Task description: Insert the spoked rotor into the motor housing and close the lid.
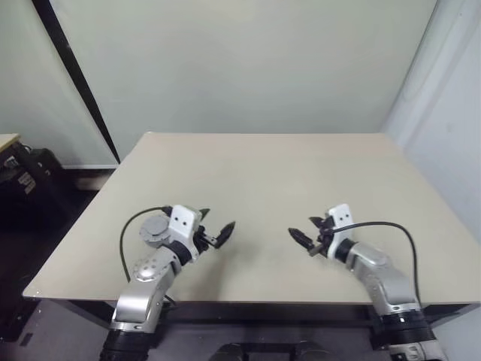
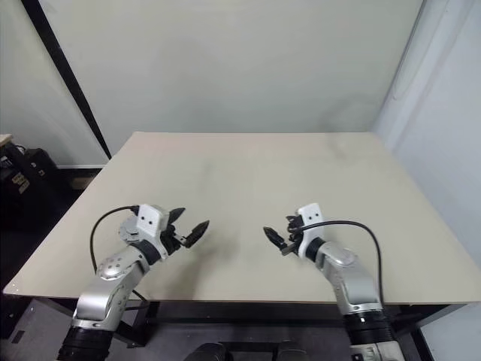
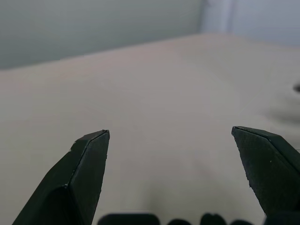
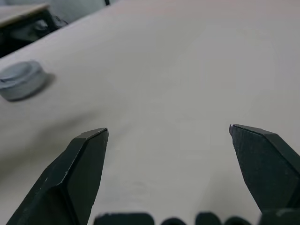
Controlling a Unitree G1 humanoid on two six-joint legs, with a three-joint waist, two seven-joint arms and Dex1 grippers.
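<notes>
Left gripper and right gripper: fingers spread wide, nothing between them. A grey round assembly rests on the table, well beyond the right fingertips.

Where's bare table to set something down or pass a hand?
Most of the table is bare: the whole far half up to the wall, the right side, and the strip between the open left gripper and the open right gripper. It is tight only at the near left, where a grey round puck sits by the left wrist.
</notes>
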